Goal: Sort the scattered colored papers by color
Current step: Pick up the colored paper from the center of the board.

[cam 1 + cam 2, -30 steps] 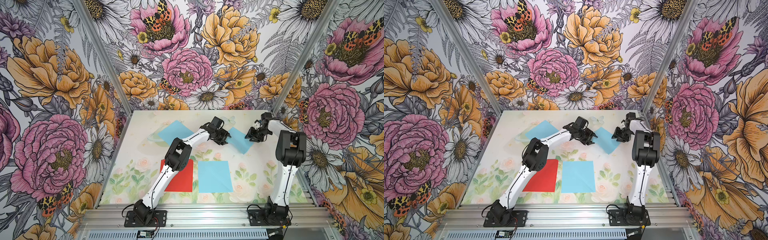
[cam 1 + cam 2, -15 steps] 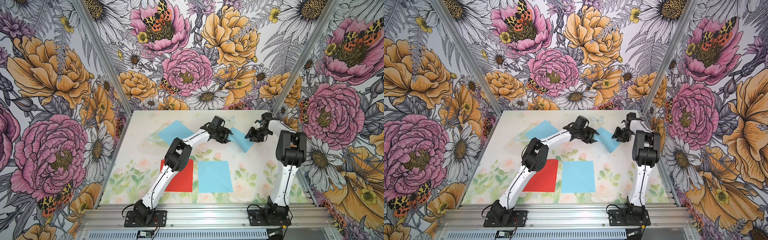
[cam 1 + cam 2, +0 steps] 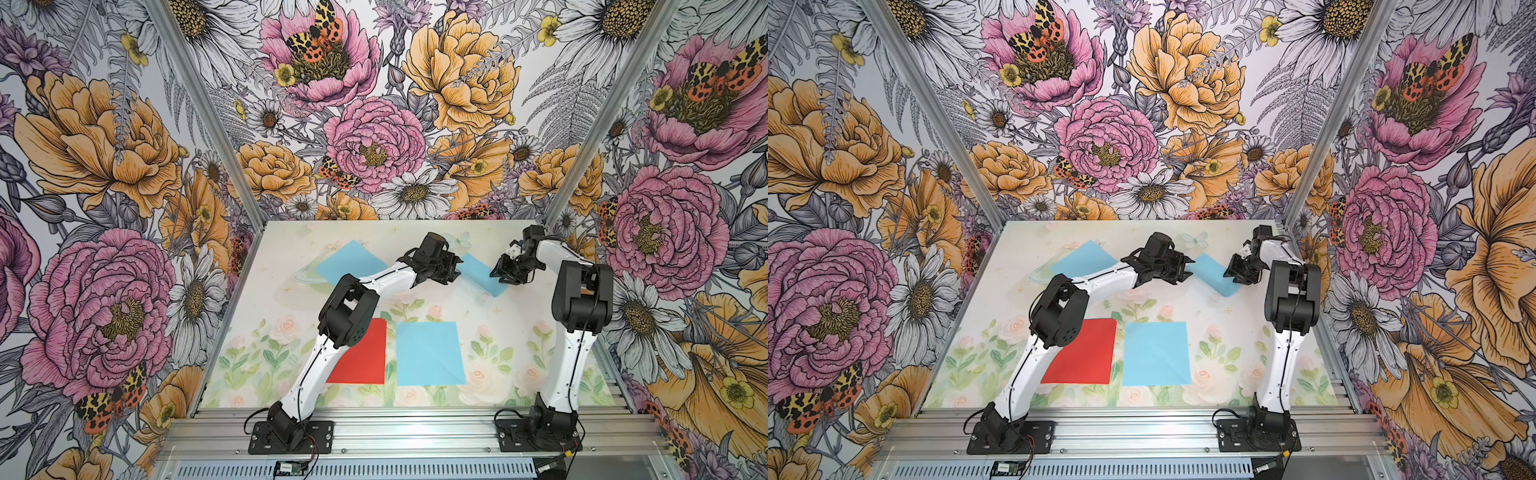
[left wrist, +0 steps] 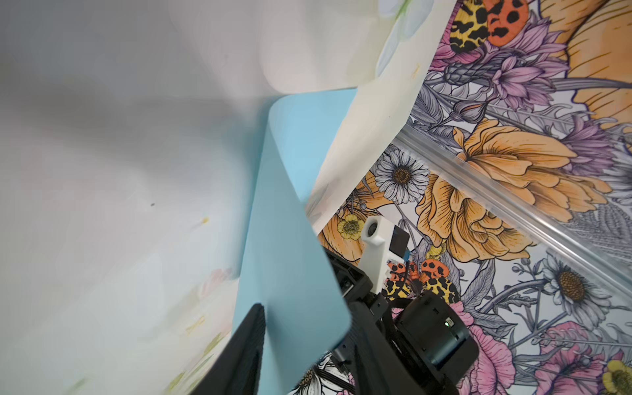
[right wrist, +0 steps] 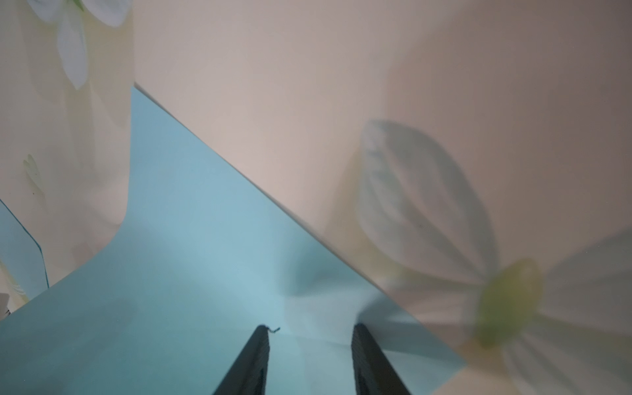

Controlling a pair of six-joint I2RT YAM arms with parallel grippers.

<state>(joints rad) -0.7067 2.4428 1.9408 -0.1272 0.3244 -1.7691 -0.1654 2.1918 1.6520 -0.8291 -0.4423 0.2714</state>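
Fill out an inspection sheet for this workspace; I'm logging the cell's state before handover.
Surface: printed tabletop, flat, no spills seen.
Job's things: red sheet and near blue sheet lie side by side at the front, not touching. The far blue sheet lies flat at the back. The middle blue sheet has one edge curled up.
Clutter: nothing seen.
End effectors: left end effector at the curled edge, grip unclear. Right end effector open, tips apparently on the same sheet.
Cables: black leads loop at both arm bases, off the sheets.
Surroundings: floral walls, aluminium frame.
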